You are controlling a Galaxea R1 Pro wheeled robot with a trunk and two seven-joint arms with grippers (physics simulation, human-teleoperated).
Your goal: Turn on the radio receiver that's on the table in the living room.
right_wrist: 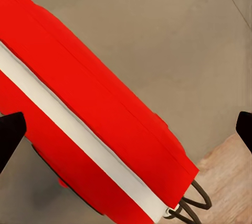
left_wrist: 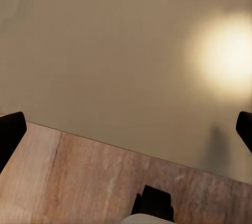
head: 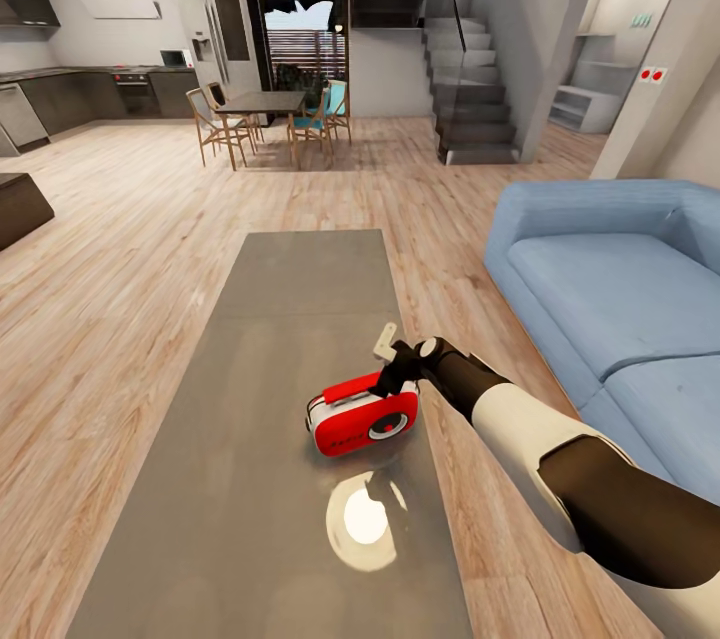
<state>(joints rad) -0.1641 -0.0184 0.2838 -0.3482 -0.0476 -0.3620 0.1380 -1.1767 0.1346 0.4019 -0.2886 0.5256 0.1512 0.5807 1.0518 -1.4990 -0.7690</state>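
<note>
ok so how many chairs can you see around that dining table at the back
3 for sure: two wooden chairs at the dining table's left, one blue-seated chair at its right. A fourth blue one seems to stand behind that; more may be hidden.

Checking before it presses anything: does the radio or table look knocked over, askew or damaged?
Nothing stands out. The radio stands upright near the table edge, turned slightly askew, intact. The right gripper hovers over its handle.

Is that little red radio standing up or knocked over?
Upright: the radio receiver stands on the table, handle on top, dial facing sideways.
</note>
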